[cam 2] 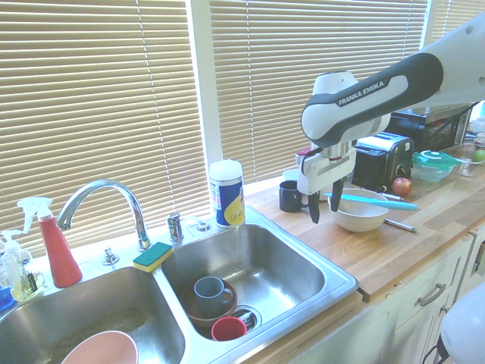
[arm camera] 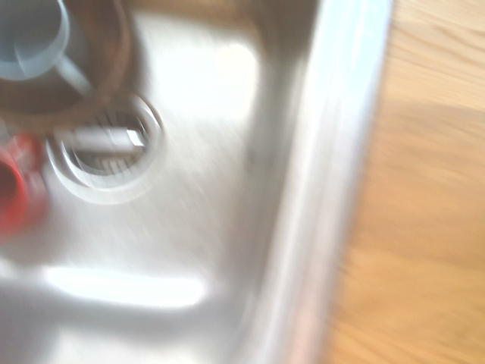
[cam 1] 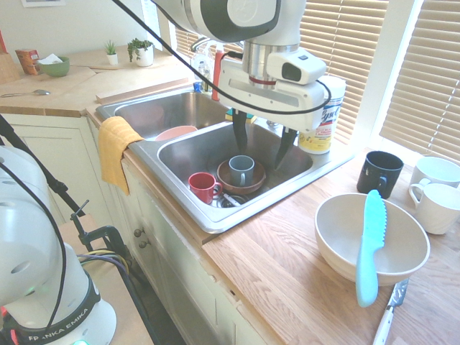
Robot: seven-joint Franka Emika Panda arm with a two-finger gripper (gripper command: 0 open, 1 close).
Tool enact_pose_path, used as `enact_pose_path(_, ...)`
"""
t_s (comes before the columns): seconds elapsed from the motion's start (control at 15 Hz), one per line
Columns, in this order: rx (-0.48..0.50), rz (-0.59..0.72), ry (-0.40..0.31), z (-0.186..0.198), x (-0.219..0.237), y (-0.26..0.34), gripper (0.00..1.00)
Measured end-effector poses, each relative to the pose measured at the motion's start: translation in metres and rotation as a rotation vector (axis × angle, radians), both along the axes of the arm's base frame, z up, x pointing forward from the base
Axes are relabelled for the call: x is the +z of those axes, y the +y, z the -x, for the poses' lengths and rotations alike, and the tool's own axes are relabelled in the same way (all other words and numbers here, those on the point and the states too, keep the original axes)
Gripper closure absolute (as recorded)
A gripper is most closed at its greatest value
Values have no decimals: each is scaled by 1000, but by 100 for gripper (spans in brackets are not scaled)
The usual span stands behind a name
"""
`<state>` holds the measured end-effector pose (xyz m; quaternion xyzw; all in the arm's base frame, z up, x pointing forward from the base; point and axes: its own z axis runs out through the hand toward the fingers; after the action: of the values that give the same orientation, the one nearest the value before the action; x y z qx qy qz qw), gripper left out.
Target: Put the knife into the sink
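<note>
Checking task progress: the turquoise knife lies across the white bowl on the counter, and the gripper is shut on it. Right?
Not quite. The knife does lie across the white bowl, but the gripper is open and empty near the sink, as the first exterior view shows.

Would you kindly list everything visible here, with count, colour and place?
knives: 2, one turquoise across white bowl on counter, one with metal blade beside it
sink: 1, steel, two basins
grey mug: 1, in brown bowl, right basin
red cup: 1, right basin
pink bowl: 1, left basin
wipes canister: 1, behind sink
sponge: 1, yellow-green, by faucet
spray bottle: 1, red
black mug: 1, counter
white mugs: 2
yellow cloth: 1, sink edge
gripper: 1, open, above sink
</note>
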<state>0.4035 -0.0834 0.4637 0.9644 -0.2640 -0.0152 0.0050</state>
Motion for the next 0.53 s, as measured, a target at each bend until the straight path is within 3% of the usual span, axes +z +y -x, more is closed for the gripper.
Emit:
enact_pose_path(0.2, 115, -2, 51, 20, 7, -65, 0)
enact_pose_path(0.53, 114, 30, 2, 21, -6, -155, 0)
